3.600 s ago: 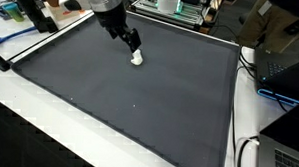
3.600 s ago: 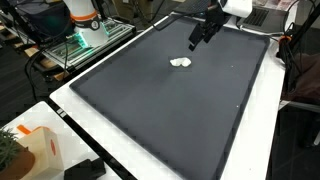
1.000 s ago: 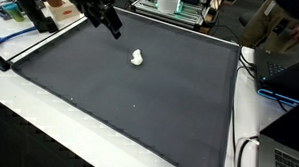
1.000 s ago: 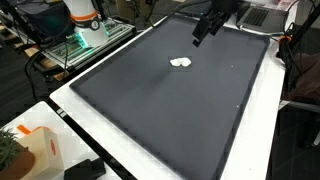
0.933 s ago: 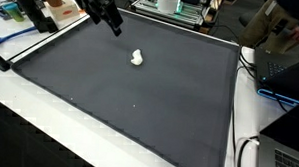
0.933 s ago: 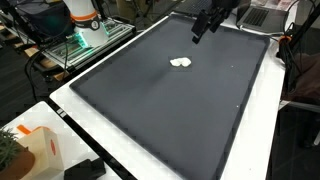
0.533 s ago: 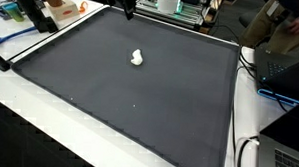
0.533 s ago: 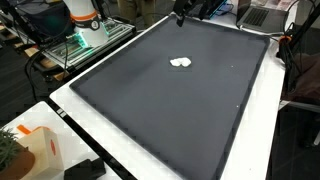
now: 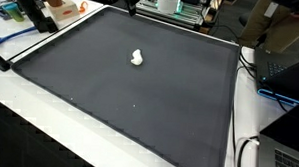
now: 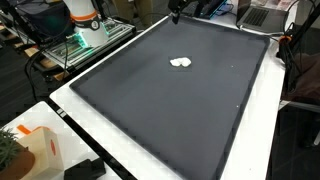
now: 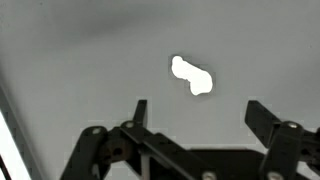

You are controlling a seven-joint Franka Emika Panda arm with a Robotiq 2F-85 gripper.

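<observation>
Jaws spread wide, nothing held. In the wrist view both fingertips rise from the bottom of the frame with only bare mat between them. The white lump sits above that gap, right of center, clear of both tips. In both exterior views the lump lies alone on the dark mat: upper middle of the frame in an exterior view, and the same in an exterior view. Only the tip of the arm shows, cut off by the top edge of the frame and well apart from the lump. The mat covers most of the white table. A beige box stands at lower left, off the mat.
</observation>
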